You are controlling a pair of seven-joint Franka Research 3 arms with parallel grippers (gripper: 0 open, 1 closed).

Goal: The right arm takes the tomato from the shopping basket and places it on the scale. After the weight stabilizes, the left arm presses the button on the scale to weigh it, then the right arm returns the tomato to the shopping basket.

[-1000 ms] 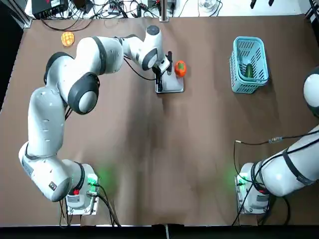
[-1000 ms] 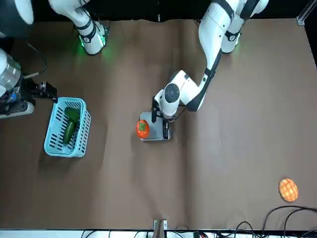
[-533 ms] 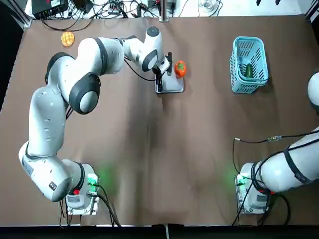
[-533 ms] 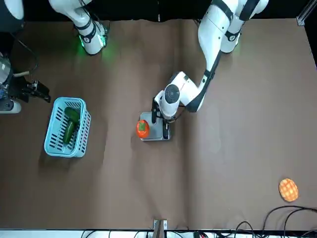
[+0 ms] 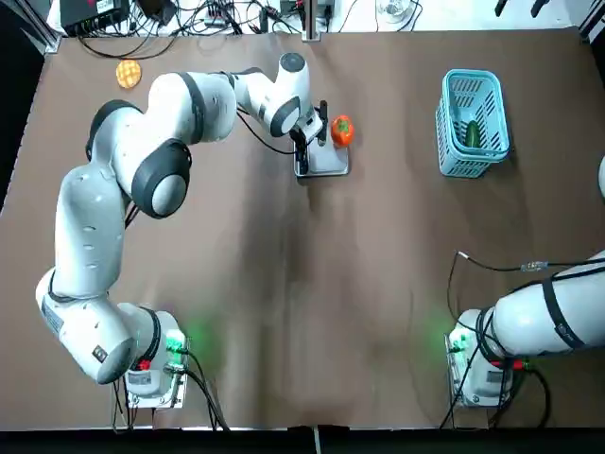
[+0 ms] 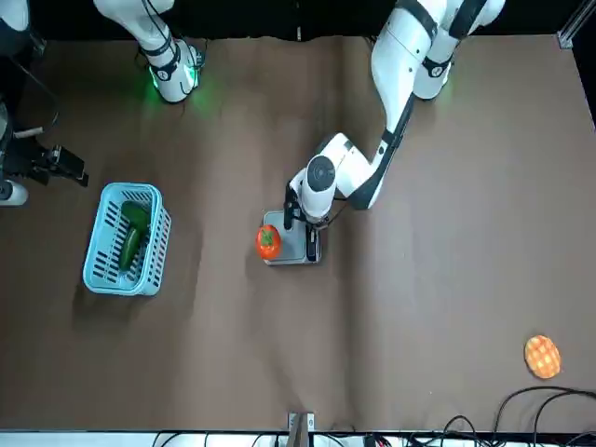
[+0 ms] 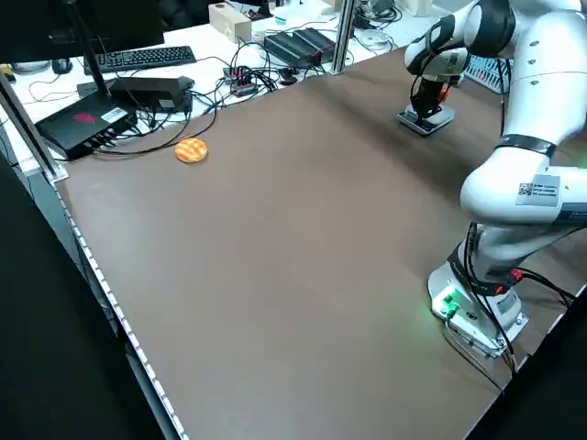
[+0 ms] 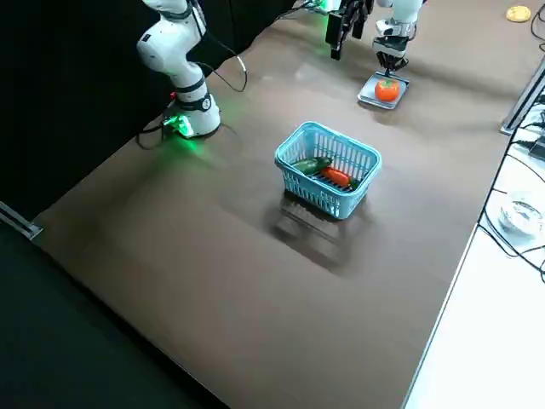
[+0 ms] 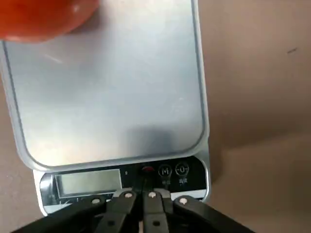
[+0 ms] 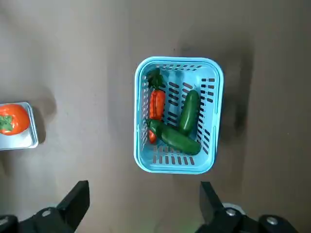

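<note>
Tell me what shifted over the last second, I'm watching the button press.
The right arm's open claw drew back from over the light-blue lattice basket toward the robot's right table edge. The left claw, fingers together, stayed at the flat silver scale's dark display strip. The round orange-red tomato stayed on the plate.

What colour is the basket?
Light blue; the basket shows best in the right wrist view.

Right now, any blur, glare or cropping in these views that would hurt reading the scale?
Left wrist view: tomato soft and cut by the frame edge, scale plate shows a dull sheen and the left gripper shadow, display strip legible. Front view: scale partly hidden under the arm. Top view: evenly lit, green base glow only.
</note>
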